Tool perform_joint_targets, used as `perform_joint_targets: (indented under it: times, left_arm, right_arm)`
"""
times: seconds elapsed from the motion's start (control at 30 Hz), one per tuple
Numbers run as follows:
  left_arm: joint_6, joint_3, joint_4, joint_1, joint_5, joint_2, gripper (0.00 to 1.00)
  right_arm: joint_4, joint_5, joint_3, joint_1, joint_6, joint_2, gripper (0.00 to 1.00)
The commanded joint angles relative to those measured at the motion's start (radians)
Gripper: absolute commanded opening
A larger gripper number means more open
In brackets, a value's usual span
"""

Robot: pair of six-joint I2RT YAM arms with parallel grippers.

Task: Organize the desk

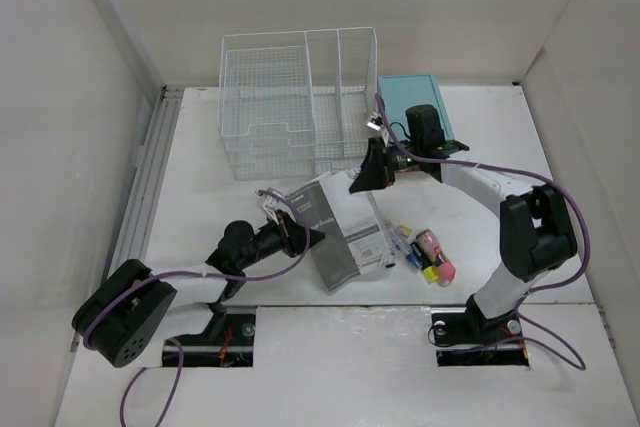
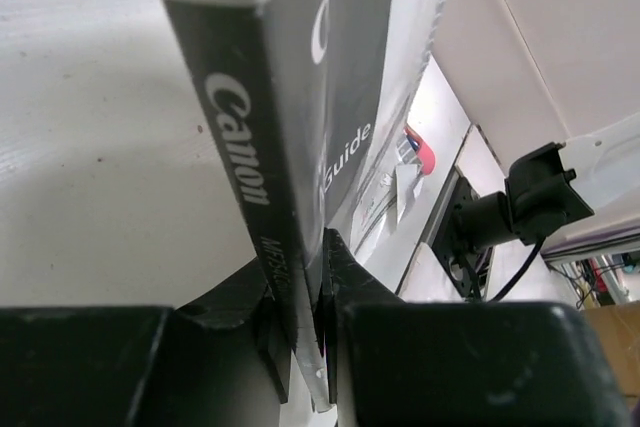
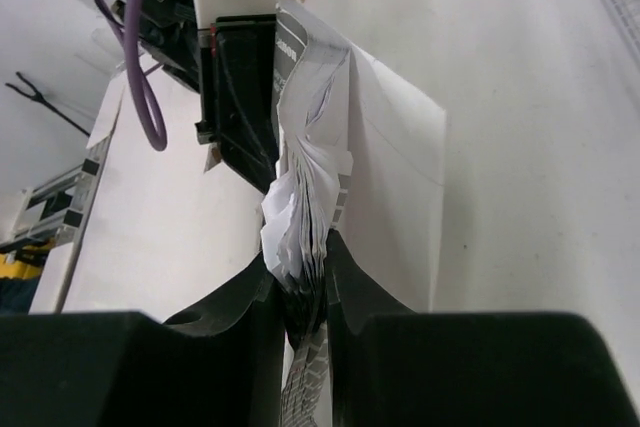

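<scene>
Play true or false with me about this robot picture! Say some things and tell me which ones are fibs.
1. The left fingers and the right fingers pinch the same booklet. True.
2. The booklet's spine says Sony. False: it says Canon.
3. In the top view, the teal box sits left of the wire organizer. False: it sits to the organizer's right.
4. Small pink and yellow things lie on the desk near the right arm's base. True.
5. The left fingers are wide open. False: they are shut on the booklet.
</scene>
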Motion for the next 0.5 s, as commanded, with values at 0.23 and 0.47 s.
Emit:
perform_joint_targets:
  times: [0.23, 0.47]
  left_arm:
    - [0.198, 0.203, -0.229, 0.006, 0.007, -0.314, 0.00]
    - [0.229, 0.298, -0.320, 0.015, 0.056, -0.365, 0.00]
  right_arm:
    - [-0.262, 0.124, 0.144, -0.004, -0.259, -0.094, 0.75]
    - [-0.223, 0.166, 0.124, -0.014, -0.259, -0.114, 0.96]
